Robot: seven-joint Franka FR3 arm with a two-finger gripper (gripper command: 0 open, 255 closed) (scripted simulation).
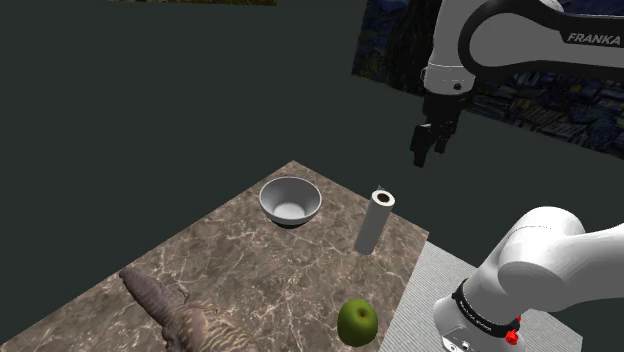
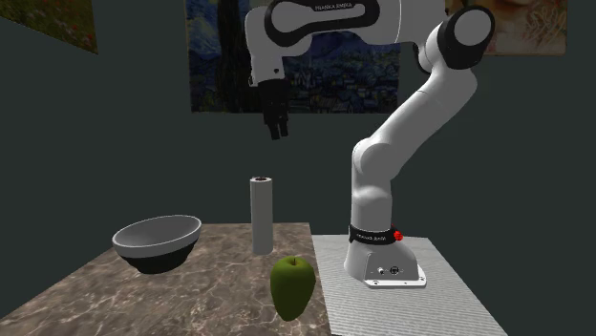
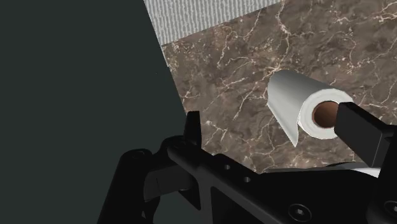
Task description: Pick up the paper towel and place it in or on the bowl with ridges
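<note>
Your pincer (image 1: 428,155) hangs empty with its fingers spread wide, well above the desk (image 1: 250,270) and clear of everything on it. The paper towel (image 3: 299,105) is the nearest thing below. It stands upright near the desk edge that meets the ribbed grey stand (image 1: 425,290), its long axis vertical and its brown cardboard core facing up at you. In the wrist view the roll sits off toward one finger, partly behind it, rather than centred in the gap. So the coming move likely turns on shifting sideways until the roll lies between the fingers, then coming straight down its axis. The roll is a slim, pale, smooth cylinder, and tall enough to tip if one finger nudges it first. Further along the desk, near the roll but apart from it, is the bowl (image 1: 290,200). It is round, light grey inside and darker underneath, and you cannot make out its ridges. Further still are a glossy green apple (image 1: 357,321) near the front edge and a lumpy brown shape (image 1: 170,305) lying on the veined brown marble.
</note>
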